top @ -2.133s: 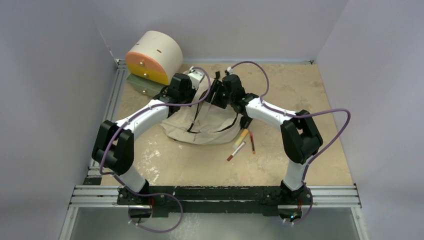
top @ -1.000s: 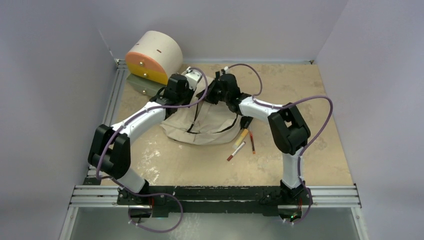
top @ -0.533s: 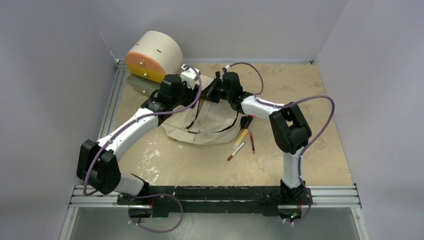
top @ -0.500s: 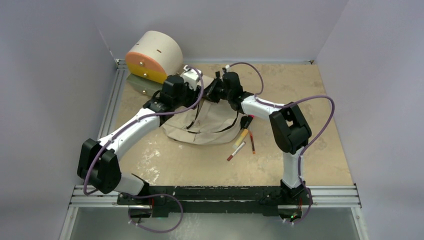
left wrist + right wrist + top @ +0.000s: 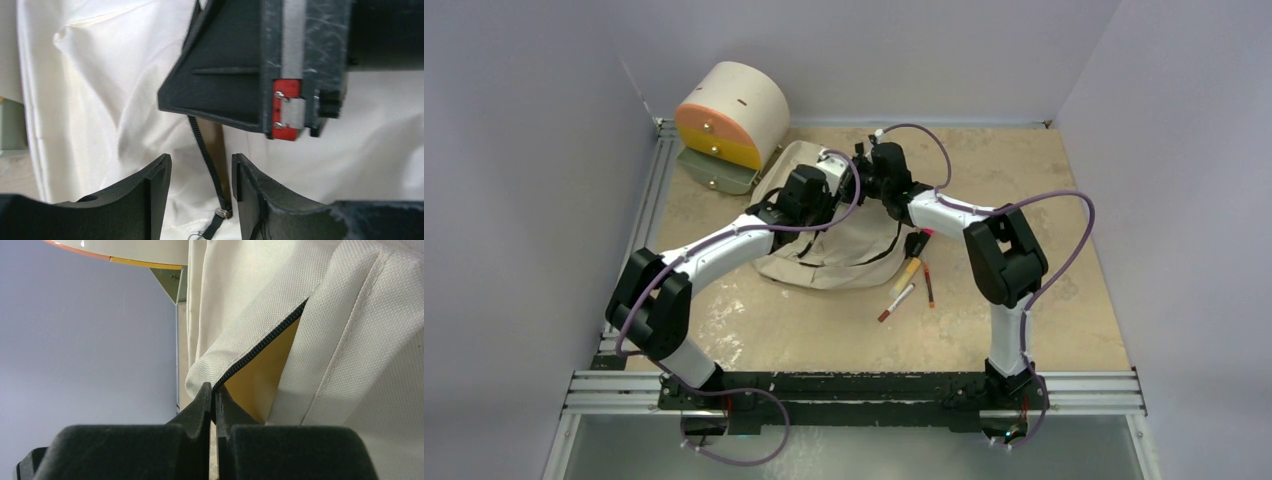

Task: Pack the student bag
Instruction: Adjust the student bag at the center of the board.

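Note:
The student bag (image 5: 844, 250), cream fabric with black zippers, lies slumped at the table's middle back. My right gripper (image 5: 862, 181) is shut on the bag's zipper edge (image 5: 260, 347) and lifts it, showing a tan gap underneath; its tips (image 5: 214, 390) pinch the black zipper tape. My left gripper (image 5: 839, 190) hangs just left of it over the bag, open. In the left wrist view the left gripper (image 5: 201, 170) straddles the zipper (image 5: 202, 145) and its metal pull (image 5: 222, 213) without touching them. The right gripper's black body (image 5: 250, 65) fills the top of that view.
A cream-and-orange drawer unit (image 5: 729, 115) stands at the back left with a greenish drawer (image 5: 714, 170) pulled out. Four pens (image 5: 908, 285) lie on the table just right of the bag. Walls close in on the left, back and right.
My left gripper went from shut to open and let go of the bag. The left arm swung right and nearer, over the bag's middle. The right gripper closed on the bag's zipper edge.

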Controlling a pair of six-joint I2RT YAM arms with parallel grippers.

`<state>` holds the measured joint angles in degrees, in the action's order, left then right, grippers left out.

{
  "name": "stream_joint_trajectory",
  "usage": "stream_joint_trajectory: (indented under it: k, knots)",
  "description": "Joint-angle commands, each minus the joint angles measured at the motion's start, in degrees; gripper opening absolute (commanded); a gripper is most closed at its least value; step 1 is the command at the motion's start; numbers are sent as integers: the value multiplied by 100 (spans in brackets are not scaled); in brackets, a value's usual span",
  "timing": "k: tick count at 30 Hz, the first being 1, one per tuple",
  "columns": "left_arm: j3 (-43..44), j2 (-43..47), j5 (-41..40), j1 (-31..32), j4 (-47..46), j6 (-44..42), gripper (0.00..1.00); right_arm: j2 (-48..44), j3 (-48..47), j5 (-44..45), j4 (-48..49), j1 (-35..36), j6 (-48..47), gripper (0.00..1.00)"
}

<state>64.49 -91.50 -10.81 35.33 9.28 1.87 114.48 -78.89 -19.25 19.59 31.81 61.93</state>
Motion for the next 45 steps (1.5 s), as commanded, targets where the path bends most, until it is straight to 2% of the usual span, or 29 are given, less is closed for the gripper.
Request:
stream_joint_trajectory:
  k: [1,18,29,30,32,36,38,40,41,44,45]
  knots:
    - [134,129,-650,19,-373,-91,47,-412,-291,-268,286,0,3,0]
    - [566,-656,-1220,18,-594,-666,47,-452,-207,-448,361,-26,30,0]
    - [567,-696,-1536,23,-532,-986,0,-736,109,-423,337,-161,-39,0]
    - [553,-674,-1549,19,-527,-1001,0,-754,137,-408,328,-185,-55,0]
    - [532,-639,-1536,25,-534,-1033,0,-788,192,-361,273,-235,-114,7]
    - [468,-490,-1414,14,-532,-1039,0,-1040,448,131,74,-351,-321,27]
    - [392,-398,-1354,11,-586,-1025,0,-1192,639,324,30,-413,-374,33]
    - [339,-345,-1292,11,-628,-1007,0,-1286,830,340,57,-450,-407,34]
    - [338,-330,-1259,16,-618,-993,0,-1295,876,295,66,-456,-430,32]
    - [342,-286,-1167,1,-585,-911,0,-1245,932,45,102,-457,-575,11]
    - [345,-274,-1119,6,-569,-881,0,-1226,943,21,169,-457,-581,6]
